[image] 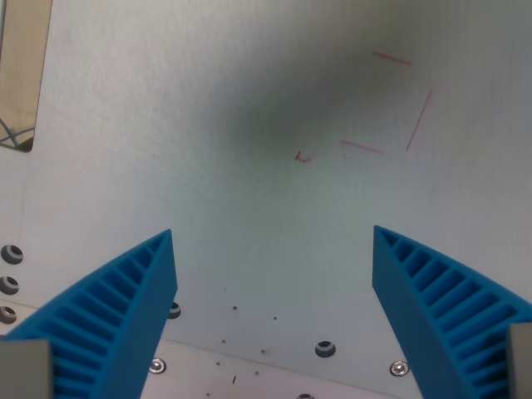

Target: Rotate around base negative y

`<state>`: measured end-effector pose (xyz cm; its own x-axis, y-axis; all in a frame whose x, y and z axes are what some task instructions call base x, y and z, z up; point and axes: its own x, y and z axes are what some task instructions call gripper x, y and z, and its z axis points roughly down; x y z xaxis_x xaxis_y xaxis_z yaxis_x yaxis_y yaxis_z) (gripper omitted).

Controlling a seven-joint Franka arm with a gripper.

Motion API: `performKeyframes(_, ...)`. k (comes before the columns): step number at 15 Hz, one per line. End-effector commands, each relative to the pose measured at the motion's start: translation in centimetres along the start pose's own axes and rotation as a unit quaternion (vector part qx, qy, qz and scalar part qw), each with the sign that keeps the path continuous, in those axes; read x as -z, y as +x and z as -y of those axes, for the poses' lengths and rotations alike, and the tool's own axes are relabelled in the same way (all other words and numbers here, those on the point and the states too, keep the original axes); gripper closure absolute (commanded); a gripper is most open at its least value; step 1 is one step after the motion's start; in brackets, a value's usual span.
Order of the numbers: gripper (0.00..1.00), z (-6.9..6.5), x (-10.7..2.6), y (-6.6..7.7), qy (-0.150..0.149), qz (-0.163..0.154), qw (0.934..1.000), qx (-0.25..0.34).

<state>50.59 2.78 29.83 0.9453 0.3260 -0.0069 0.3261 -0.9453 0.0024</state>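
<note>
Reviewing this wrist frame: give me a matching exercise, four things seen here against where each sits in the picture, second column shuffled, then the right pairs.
Things:
1. red pen marks
2. tan opening with cables
3. blue fingers
4. row of three holes

Places:
A. bottom corners, far apart, nothing between them
B. upper right of the white plate
C. left edge, below the middle
D. top left corner

Pairs: 1-B, 2-D, 3-A, 4-C

The gripper is open.
</note>
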Motion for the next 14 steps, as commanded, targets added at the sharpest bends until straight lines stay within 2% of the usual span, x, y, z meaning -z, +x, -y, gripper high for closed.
performKeyframes(1, 0.00, 0.05, 0.20, -0.19, -0.017, -0.048, 0.9987, 0.000)
performKeyframes(14, 0.00, 0.05, 0.20, -0.19, -0.041, -0.119, 0.9920, 0.000)
